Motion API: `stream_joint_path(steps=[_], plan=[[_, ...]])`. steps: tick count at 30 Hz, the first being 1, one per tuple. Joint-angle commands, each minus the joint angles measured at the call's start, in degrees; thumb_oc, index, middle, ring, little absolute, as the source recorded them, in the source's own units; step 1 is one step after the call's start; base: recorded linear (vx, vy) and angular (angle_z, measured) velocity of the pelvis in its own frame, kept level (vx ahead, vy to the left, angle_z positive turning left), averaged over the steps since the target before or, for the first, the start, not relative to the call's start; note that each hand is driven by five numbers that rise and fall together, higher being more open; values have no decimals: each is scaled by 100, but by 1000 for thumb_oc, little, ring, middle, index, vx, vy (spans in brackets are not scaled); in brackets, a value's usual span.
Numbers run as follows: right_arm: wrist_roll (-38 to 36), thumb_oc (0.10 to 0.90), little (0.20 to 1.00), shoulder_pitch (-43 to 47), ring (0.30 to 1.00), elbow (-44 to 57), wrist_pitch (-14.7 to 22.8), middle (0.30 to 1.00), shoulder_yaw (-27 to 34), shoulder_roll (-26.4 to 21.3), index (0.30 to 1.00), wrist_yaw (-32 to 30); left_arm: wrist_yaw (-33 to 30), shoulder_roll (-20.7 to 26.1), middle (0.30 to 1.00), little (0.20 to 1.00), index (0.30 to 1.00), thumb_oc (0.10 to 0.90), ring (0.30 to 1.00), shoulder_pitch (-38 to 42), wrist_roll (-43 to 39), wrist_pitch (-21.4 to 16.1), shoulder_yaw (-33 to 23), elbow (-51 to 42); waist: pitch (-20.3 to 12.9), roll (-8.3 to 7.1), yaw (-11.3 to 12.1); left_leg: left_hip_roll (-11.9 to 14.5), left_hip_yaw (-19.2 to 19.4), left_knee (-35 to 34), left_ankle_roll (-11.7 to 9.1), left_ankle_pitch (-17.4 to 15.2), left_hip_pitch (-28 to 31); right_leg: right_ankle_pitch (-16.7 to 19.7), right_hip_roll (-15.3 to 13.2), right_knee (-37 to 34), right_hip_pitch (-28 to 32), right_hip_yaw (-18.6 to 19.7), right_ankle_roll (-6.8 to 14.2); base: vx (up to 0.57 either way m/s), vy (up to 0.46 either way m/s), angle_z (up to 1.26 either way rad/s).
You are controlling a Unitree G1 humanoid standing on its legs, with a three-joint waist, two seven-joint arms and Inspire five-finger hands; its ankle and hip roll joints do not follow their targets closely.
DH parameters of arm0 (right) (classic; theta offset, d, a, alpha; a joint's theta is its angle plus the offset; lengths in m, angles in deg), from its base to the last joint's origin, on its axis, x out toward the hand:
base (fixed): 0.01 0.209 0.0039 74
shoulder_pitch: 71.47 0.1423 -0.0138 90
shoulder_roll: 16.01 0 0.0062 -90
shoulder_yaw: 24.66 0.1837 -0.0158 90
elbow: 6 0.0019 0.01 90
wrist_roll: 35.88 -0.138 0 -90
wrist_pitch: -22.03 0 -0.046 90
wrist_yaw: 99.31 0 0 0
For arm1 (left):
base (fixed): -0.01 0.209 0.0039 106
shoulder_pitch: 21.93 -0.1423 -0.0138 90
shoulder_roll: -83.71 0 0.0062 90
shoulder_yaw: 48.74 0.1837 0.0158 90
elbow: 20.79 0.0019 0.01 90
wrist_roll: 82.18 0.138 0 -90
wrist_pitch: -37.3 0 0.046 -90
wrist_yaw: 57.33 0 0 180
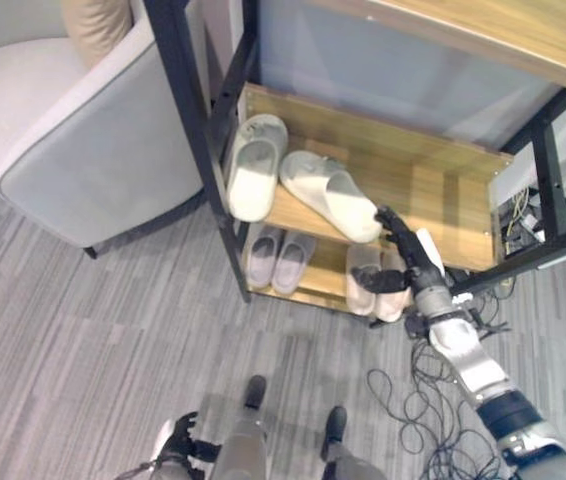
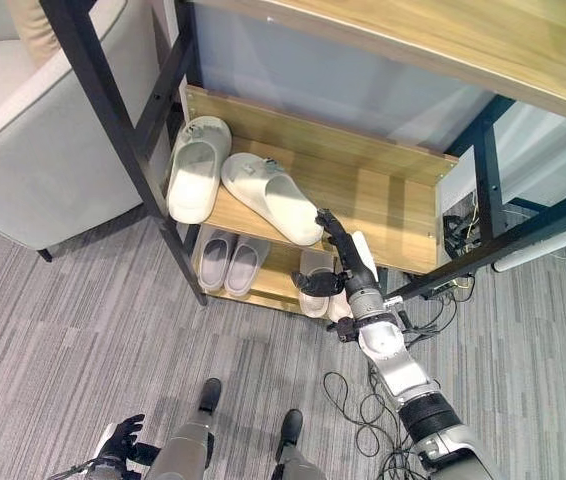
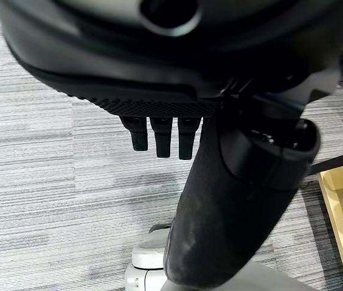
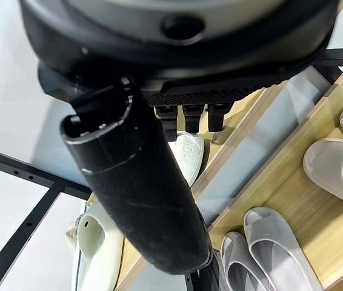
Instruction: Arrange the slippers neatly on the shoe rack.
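Two white slippers lie on the rack's upper shelf (image 1: 443, 190). One white slipper (image 1: 255, 165) rests at the shelf's left end. The other white slipper (image 1: 331, 195) lies askew across the middle, its near end at the shelf's front edge. My right hand (image 1: 403, 255) is open, its straight fingers reaching up to that near end; the right wrist view shows the fingers (image 4: 193, 115) just short of the slipper (image 4: 186, 154). On the lower shelf sit a grey pair (image 1: 278, 258) and a beige pair (image 1: 368, 280), the latter partly behind my right hand. My left hand (image 1: 178, 440) hangs low and open, holding nothing.
A grey armchair (image 1: 63, 120) stands left of the rack, close to its black front post (image 1: 188, 110). A wooden tabletop (image 1: 483, 30) overhangs the rack. A black frame bar (image 1: 553, 245) runs along the right side.
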Motion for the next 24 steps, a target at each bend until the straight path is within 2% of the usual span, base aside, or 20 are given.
stream_joint_path(steps=[1, 15, 24], plan=[[-30, 800, 900, 116, 900, 732, 496, 900, 114, 70, 900, 51, -64, -160, 900, 900, 900, 800, 900, -40, 155, 6, 8, 171, -13, 275, 116, -137, 23, -711, 227, -571, 975, -677, 42, 676, 407, -22, 409, 0, 0, 0], [97, 800, 900, 234, 900, 896, 482, 900, -290, 396, 900, 93, -171, -163, 900, 900, 900, 800, 900, -75, 241, 41, -24, 188, -78, 339, 150, -170, 12, -717, 246, -594, 1078, -677, 19, 693, 485, -34, 411, 0, 0, 0], [181, 800, 900, -90, 900, 1008, 447, 900, -220, 413, 900, 95, -178, -174, 900, 900, 900, 800, 900, -163, 265, 76, -83, 208, -212, 369, 95, -187, 32, -730, 260, -642, 1263, -664, -13, 792, 598, -44, 425, 2, 1, 0]])
